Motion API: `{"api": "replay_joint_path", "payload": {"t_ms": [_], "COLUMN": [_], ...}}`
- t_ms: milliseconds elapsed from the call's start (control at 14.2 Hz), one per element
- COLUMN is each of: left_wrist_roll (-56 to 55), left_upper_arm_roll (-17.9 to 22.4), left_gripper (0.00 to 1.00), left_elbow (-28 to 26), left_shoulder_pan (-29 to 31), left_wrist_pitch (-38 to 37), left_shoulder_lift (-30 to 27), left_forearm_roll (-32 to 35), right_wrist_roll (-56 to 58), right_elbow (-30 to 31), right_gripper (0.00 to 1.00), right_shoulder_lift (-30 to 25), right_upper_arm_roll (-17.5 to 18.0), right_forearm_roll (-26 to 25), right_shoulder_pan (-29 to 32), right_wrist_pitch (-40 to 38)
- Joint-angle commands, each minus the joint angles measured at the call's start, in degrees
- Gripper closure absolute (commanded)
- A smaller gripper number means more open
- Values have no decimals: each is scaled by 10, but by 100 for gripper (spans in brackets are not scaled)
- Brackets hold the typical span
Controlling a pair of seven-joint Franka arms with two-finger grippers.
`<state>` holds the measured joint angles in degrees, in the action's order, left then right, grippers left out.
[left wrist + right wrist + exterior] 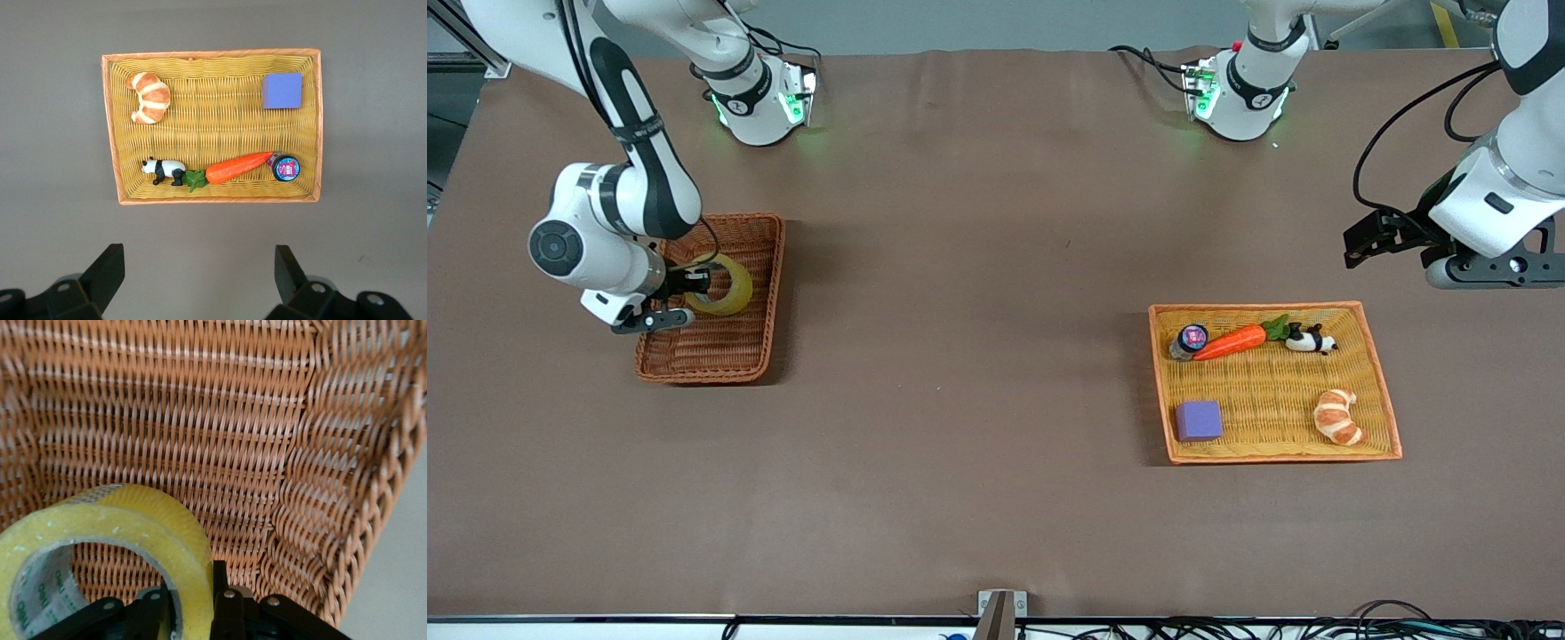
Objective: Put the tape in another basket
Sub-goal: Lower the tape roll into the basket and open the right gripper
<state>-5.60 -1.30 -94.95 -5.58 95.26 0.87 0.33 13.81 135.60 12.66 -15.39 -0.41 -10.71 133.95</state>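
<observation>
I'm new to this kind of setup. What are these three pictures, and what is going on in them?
Two robot arms share a table. One picture comes from a high camera facing them; the other two come from cameras on their wrists. The right gripper is letting go of the tape, one finger inside the ring, inside the basket at the right arm's end. The left gripper waits open above the table by the tray, which holds a croissant, carrot, toy panda, purple block and small jar.
</observation>
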Motion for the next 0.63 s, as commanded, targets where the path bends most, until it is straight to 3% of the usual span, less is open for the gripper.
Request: {"api": "replay_joint_path", "payload": {"t_ms": [0,352,564], "left_wrist_roll": [-3,-3,-3], "left_upper_arm_roll": [-2,-2,-2], "left_gripper": [1,1,1], "left_elbow": [2,5,6], "left_shoulder_pan": [0,1,1], "left_wrist_pitch": [4,4,4], "left_shoulder_lift": [0,4,4], "left_forearm_roll": [12,12,11], "right_wrist_roll": [2,-5,-5], "right_elbow": [-3,-94,-118], "right_gripper": [0,0,0], "right_shoulder_lift": [-10,-42,-82], "right_upper_arm_roll": [4,7,11], "right_forearm_roll": [-8,-6,-6], "right_shoulder_pan": [5,5,17], "right_wrist_pitch": [1,-2,3]}}
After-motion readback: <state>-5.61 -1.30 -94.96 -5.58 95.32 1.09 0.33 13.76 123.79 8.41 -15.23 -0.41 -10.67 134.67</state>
